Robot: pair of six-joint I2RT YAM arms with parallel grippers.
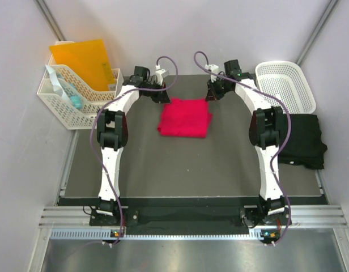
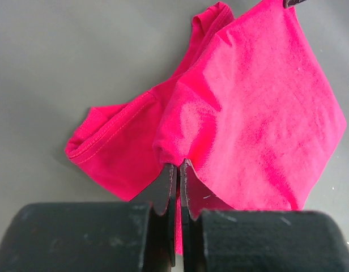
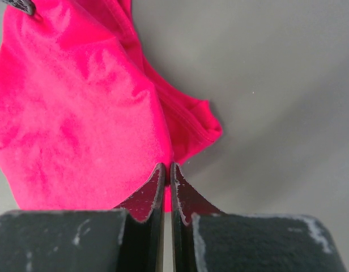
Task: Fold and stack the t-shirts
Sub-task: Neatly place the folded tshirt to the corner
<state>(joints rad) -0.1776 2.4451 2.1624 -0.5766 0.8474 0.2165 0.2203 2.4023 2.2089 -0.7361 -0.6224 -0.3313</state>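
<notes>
**Near to far, top view.** Lower right: the plain black cloth t-shirt (image 1: 303, 139) lies folded at the right edge of the dark grey counter (image 1: 140, 164). It is just beside the right arm's elbow and well apart from the other shirt.

Centre, towards the top: the bright pinkish-red cloth t-shirt (image 1: 184, 118) lies on the counter as a roughly square folded packet. At its far corners sit the left gripper (image 2: 178, 169) and the right gripper (image 3: 165, 169). In both wrist views the jaws are pressed together on a thin pinch of red fabric, which tents up to the tips.

Far corners of the frame: a white lattice plastic basket (image 1: 285, 85) at upper right, and a second white plastic basket (image 1: 78, 105) holding an orange folder (image 1: 81, 56) at upper left.

**Likely faults.**
1. Each pinch takes only a little of the edge. The cloth may slip from one gripper if the arms pull unevenly, which would skew the fold.
2. A hemmed sleeve (image 2: 106, 141) juts from under the top layer, at centre left in the left wrist view. A further fold may trap it bunched or leave it protruding.
3. The number of layers held in each gripper cannot be told. A single layer would peel the packet open.
4. The black shirt is already folded, and a sweep of the right arm may drag it off the edge.
</notes>
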